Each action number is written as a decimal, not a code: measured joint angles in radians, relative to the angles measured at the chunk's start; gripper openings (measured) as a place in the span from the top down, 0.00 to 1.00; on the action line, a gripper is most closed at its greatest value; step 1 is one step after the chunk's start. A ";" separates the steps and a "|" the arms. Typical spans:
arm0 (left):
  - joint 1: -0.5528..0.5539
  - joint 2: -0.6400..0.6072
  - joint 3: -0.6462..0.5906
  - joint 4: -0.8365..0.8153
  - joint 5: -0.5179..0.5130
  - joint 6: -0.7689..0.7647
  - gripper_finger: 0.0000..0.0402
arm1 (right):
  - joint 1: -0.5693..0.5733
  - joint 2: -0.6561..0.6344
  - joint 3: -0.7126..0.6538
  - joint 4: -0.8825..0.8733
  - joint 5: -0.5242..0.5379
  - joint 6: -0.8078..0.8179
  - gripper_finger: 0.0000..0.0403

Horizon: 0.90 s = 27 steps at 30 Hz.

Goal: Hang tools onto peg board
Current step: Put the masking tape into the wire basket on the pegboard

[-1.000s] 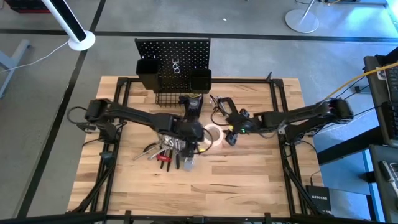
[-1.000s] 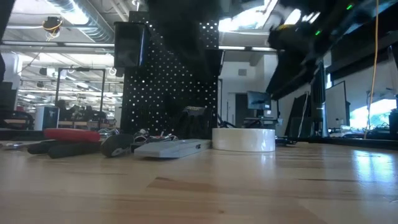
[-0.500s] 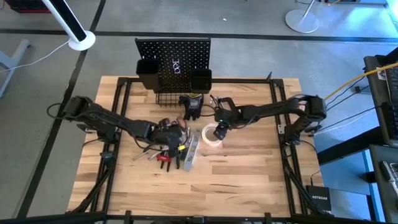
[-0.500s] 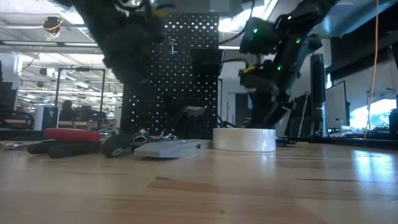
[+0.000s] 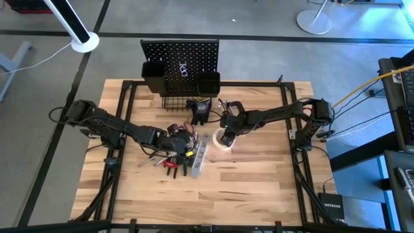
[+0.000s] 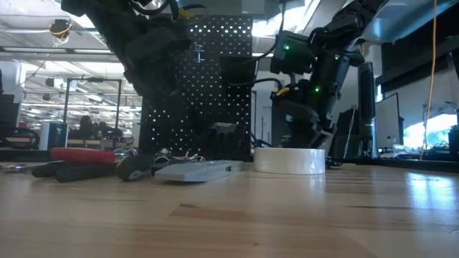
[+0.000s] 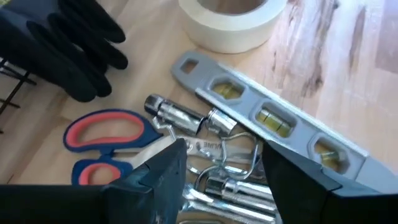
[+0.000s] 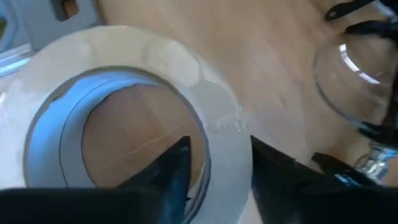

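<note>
The pale tape roll [image 8: 143,56] lies flat on the wooden table, right of the tool pile, with my right gripper [image 8: 217,168] shut on its wall. My left gripper [image 7: 221,180] hangs open over the pile, its fingers on either side of some chrome wrenches [image 7: 217,155]; whether they touch, I cannot tell. Beside them lie the silver level bar [image 7: 273,118], red-and-blue-handled scissors [image 7: 106,134] and black gloves [image 7: 62,43]. Red-handled pliers [image 6: 82,154] lie at the pile's left. The black peg board [image 5: 181,65] stands upright at the table's far edge. My right gripper has the tape roll's wall [image 8: 227,146] between its fingers, one finger [image 8: 171,168] inside the ring and the other [image 8: 280,174] outside. The fingers come steeply from above, slanting from the table's right. The roll lies flat on the table [image 6: 290,160].
A black clamp [image 5: 200,110] and a clear pair of glasses [image 8: 354,81] lie between the roll and the peg board's wire basket [image 5: 173,102]. Bare wood [image 5: 259,188] stretches toward the near edge.
My right gripper has swung toward the table's left and sunk onto the tape roll, which has slid a little toward the right. My left gripper has come down and toward the left over the tool pile, rolling as it went; it has kept still lately.
</note>
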 joint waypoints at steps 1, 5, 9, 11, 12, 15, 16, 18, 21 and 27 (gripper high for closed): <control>0.000 0.000 0.000 -0.002 0.000 -0.001 0.51 | 0.000 0.000 0.000 0.003 0.008 -0.007 0.72; -0.001 0.000 0.000 0.001 -0.012 -0.021 0.51 | 0.013 -0.002 -0.001 -0.001 0.029 -0.026 0.80; -0.007 0.000 0.000 0.040 -0.059 -0.045 0.51 | 0.058 -0.029 -0.001 -0.002 0.132 -0.026 0.80; -0.007 0.000 0.000 0.080 -0.069 -0.062 0.51 | 0.087 -0.056 -0.001 -0.002 0.206 -0.022 0.80; -0.007 0.000 0.000 0.103 -0.072 -0.071 0.51 | 0.102 -0.070 -0.001 -0.001 0.253 -0.016 0.80; -0.007 0.000 0.000 0.187 -0.107 -0.101 0.51 | 0.145 -0.108 -0.001 0.012 0.418 0.008 0.80; -0.007 0.000 0.000 0.215 -0.126 -0.114 0.51 | 0.161 -0.116 -0.001 0.025 0.474 0.010 0.80; -0.007 0.000 0.000 0.259 -0.157 -0.135 0.51 | 0.187 -0.125 -0.001 0.065 0.579 0.008 0.80; -0.008 0.000 -0.005 0.333 -0.239 -0.138 0.51 | 0.219 -0.125 -0.001 0.148 0.709 -0.020 0.80; -0.007 0.001 -0.077 0.576 -0.407 -0.134 0.51 | 0.274 -0.125 -0.001 0.331 1.014 -0.145 0.80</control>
